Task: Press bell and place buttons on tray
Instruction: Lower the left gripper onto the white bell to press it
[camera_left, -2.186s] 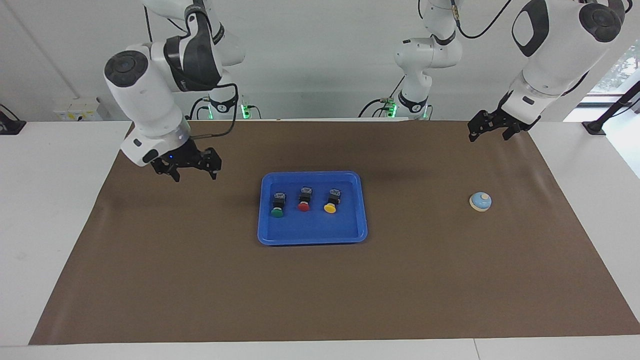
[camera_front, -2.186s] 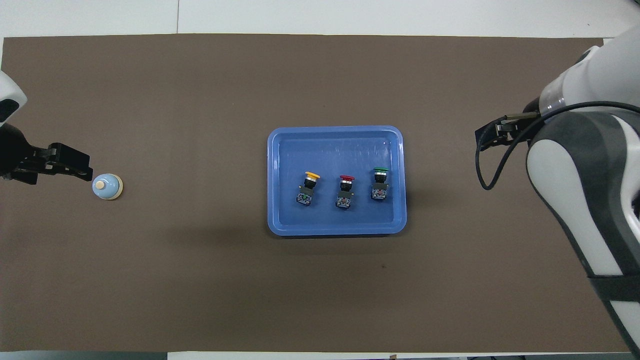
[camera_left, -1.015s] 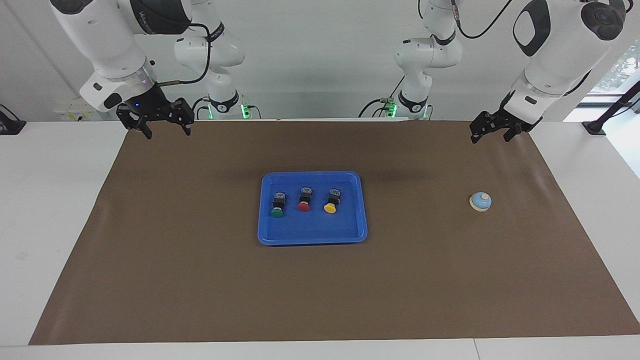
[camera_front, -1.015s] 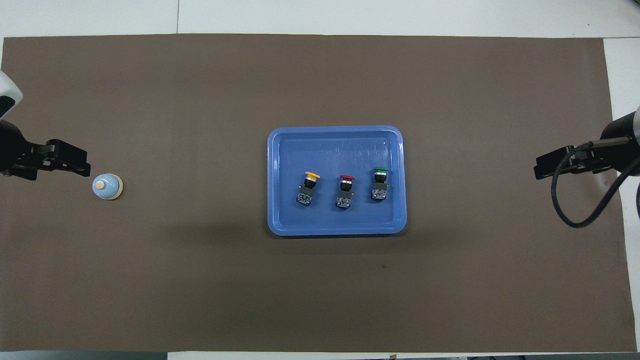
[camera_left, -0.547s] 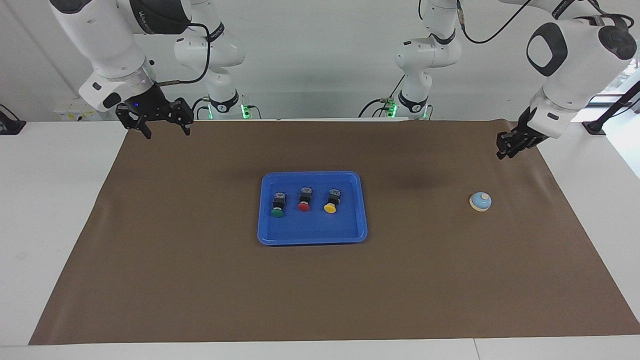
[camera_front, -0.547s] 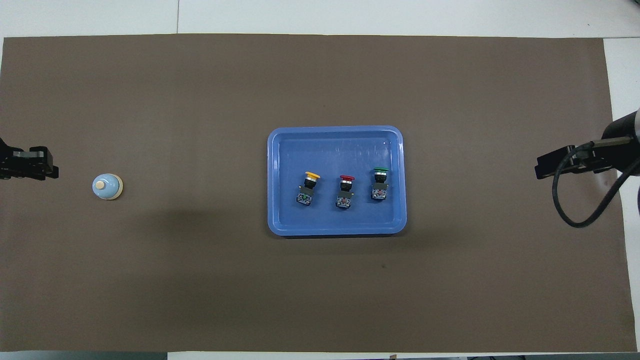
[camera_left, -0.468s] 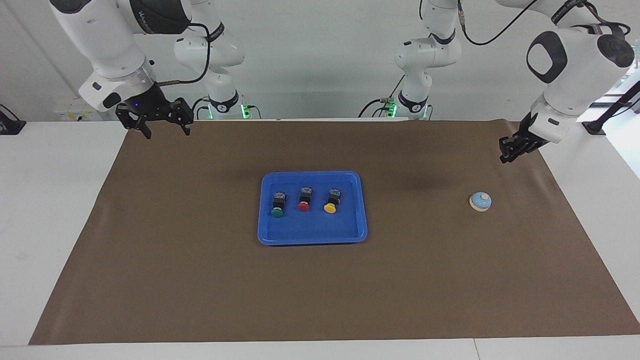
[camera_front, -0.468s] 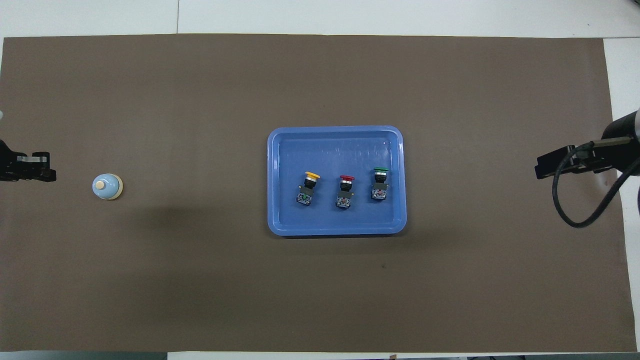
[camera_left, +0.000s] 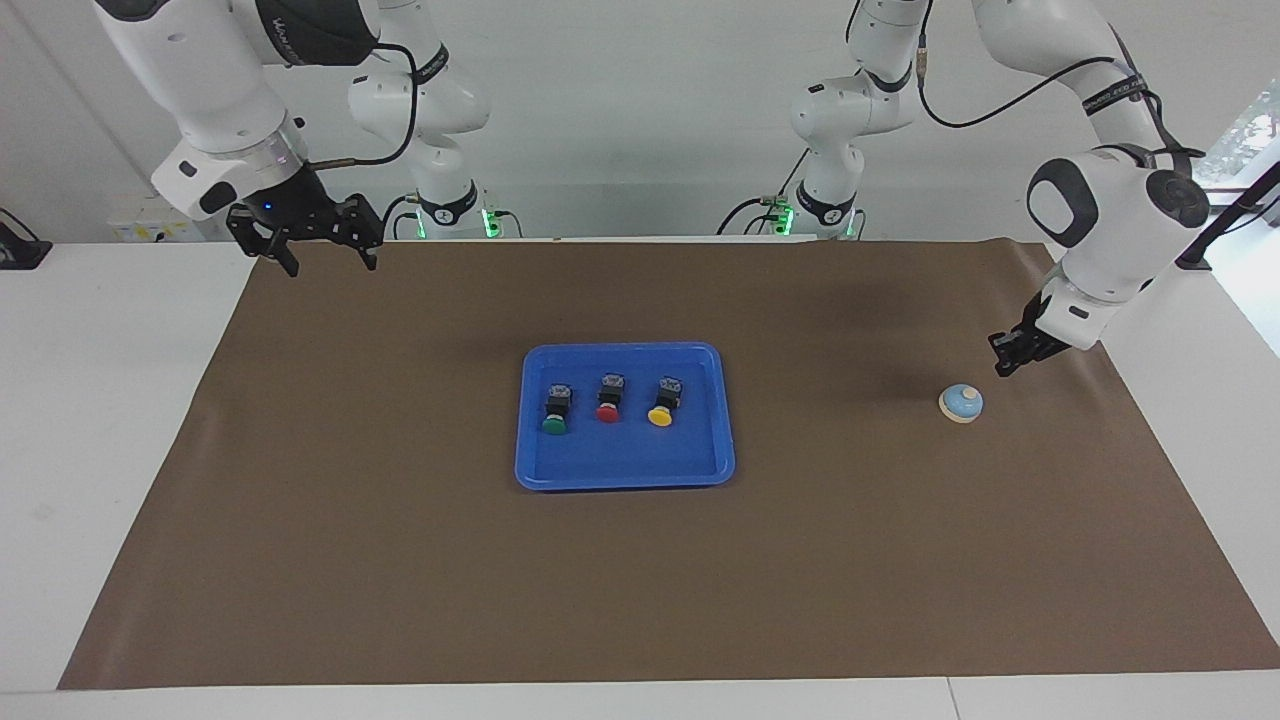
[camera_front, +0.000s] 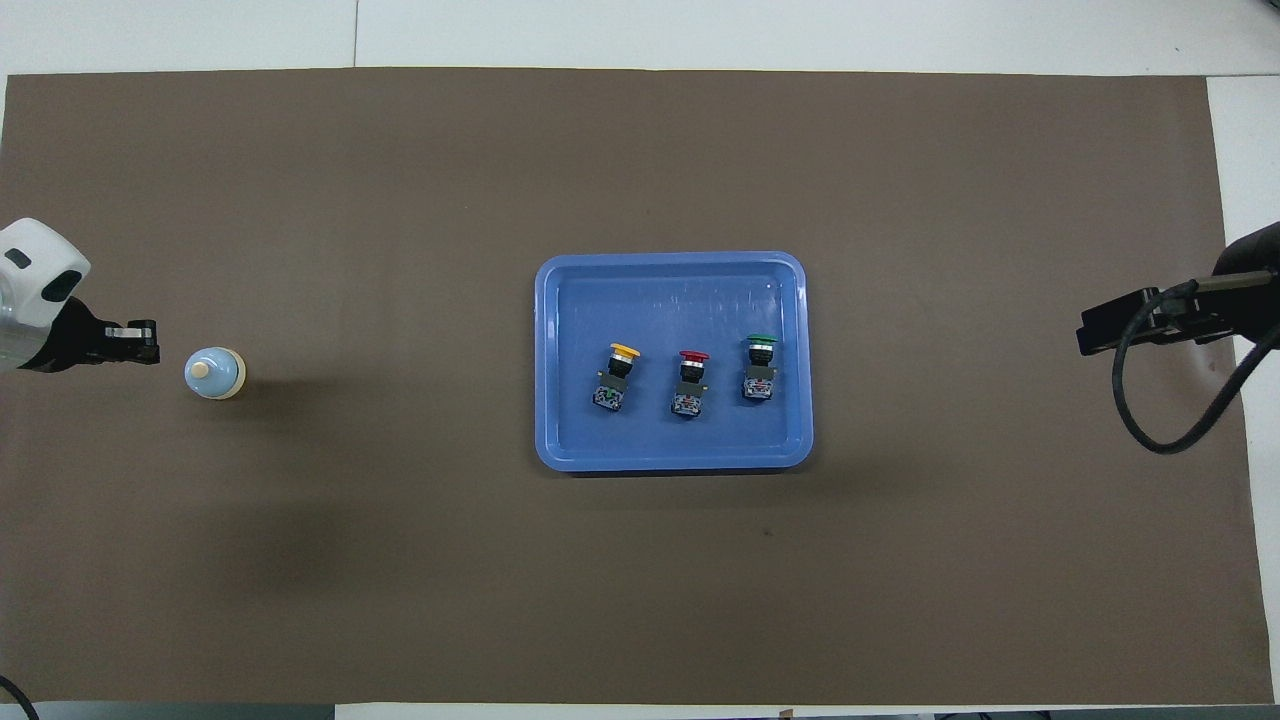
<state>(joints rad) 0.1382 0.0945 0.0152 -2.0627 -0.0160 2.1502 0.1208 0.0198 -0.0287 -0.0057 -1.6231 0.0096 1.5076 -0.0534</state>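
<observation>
A brown mat (camera_left: 400, 560) covers the desk (camera_left: 100, 400). Left claw (camera_left: 1003, 359) hangs pressed together just beside the bell (camera_left: 961, 403); right claw (camera_left: 318, 262) waits spread.

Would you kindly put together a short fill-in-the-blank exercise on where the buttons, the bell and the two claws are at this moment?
1. All three buttons lie in the blue ____.
2. In their row, the red button lies between the green button and the ____ one.
3. The left claw is low beside the ____, not touching it.
4. The right claw, open, waits over the brown mat's edge near the ____ arm's base.

Missing words: tray; yellow; bell; right
</observation>
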